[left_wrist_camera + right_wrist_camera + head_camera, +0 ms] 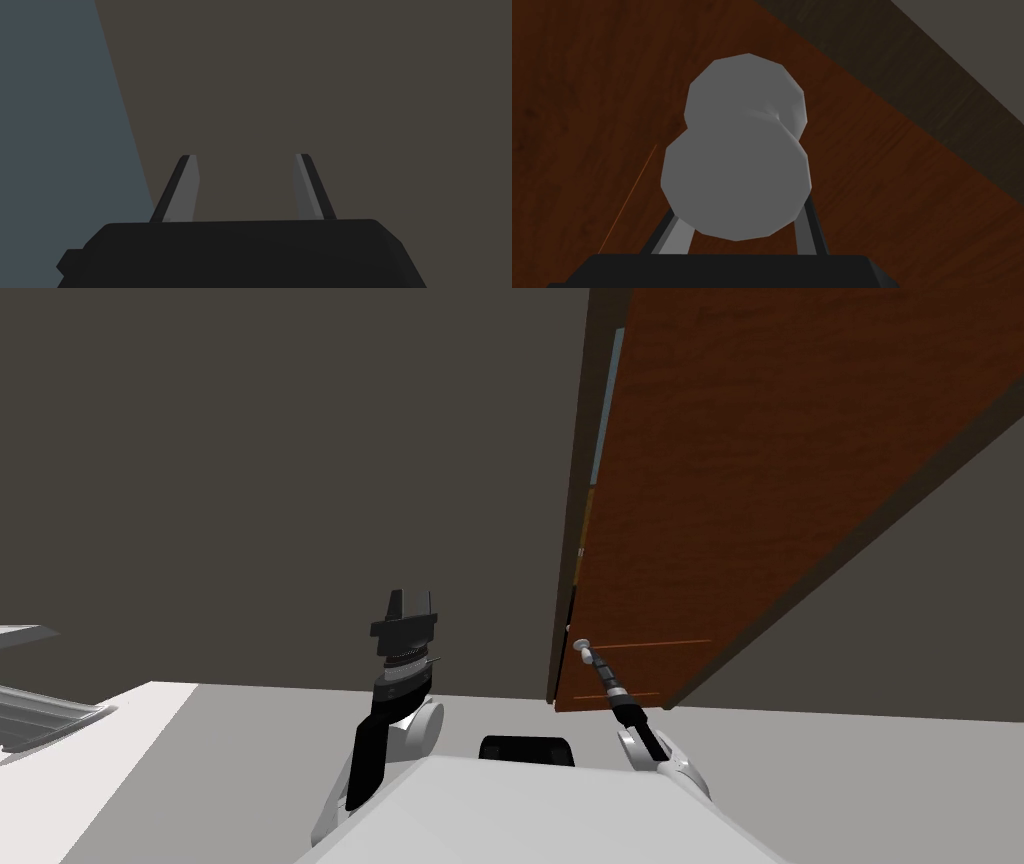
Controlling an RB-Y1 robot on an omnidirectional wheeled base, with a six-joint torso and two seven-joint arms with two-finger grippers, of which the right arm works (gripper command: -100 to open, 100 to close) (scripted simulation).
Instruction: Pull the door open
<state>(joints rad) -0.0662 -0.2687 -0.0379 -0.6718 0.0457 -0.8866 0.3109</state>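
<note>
A brown wooden door (760, 468) fills the upper right of the head view, with a round grey knob (582, 645) near its left edge. My right gripper (588, 652) reaches up to that knob. In the right wrist view the knob (737, 170) sits between the two fingers, which stand wide apart, so the right gripper (739, 227) is open around it. A thin pale blue strip (606, 408) shows along the door's left edge beside the dark frame (566, 588). My left gripper (405, 606) is raised in front of the wall, left of the door; the left gripper (245, 160) stands open and holds nothing.
A dark grey-brown wall (280, 448) runs left of the door frame. A white surface with a grey ridged rack (40, 713) lies at the lower left. Light grey floor (850, 768) spreads below the door on the right.
</note>
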